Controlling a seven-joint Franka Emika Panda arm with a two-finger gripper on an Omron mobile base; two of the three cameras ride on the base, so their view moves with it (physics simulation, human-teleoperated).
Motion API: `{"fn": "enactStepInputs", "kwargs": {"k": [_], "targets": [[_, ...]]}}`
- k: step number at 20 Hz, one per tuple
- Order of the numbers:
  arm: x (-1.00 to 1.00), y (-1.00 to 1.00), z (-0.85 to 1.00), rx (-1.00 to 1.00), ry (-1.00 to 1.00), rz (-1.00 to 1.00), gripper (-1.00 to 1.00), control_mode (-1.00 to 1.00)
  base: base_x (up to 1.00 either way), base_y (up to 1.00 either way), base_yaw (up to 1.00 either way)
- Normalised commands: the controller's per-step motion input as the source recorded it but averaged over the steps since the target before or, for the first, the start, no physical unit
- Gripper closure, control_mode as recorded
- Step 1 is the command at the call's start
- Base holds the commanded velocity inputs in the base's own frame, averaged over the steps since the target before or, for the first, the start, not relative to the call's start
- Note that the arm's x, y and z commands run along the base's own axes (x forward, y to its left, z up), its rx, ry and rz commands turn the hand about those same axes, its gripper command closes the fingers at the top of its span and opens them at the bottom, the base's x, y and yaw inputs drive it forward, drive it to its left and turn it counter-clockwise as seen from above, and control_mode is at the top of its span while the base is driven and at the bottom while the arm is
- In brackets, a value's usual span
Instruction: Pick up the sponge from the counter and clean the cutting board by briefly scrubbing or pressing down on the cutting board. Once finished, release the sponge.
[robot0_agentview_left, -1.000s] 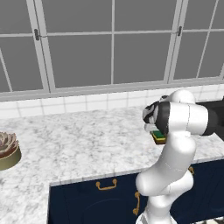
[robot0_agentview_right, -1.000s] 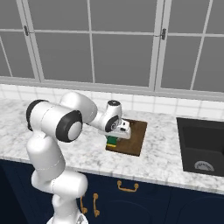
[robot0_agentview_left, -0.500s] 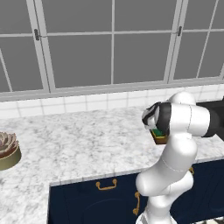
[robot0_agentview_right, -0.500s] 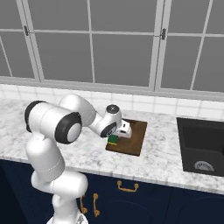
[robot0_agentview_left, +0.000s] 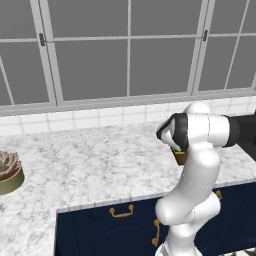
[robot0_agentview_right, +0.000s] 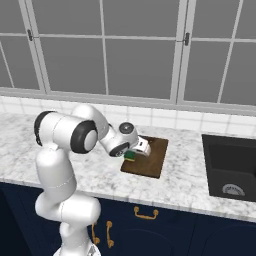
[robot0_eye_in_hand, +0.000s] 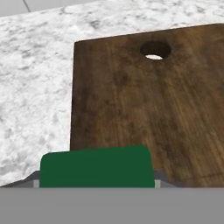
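Dark green, the sponge is sitting clamped between the gripper jaws, low over the middle of the left edge of the cutting board on the counter.

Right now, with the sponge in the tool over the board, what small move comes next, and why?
Probably slide on toward the back of the board. The tool is shut on the sponge at the middle of the left edge of the cutting board; whether it touches the wood is unclear. Most of the board lies ahead unscrubbed, so rub toward the hole.
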Motion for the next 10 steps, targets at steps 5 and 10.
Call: {"fn": "enactStepInputs", "kwargs": {"k": [5, 10], "targets": [[0.4, -0.01, -0.12, 0.0, -0.15, -0.1, 1.0, -1.0, 0.0, 0.0, 0.0], [0.45, -0.09, -0.14, 0.0, -0.16, -0.09, 1.0, -1.0, 0.0, 0.0, 0.0]]}}
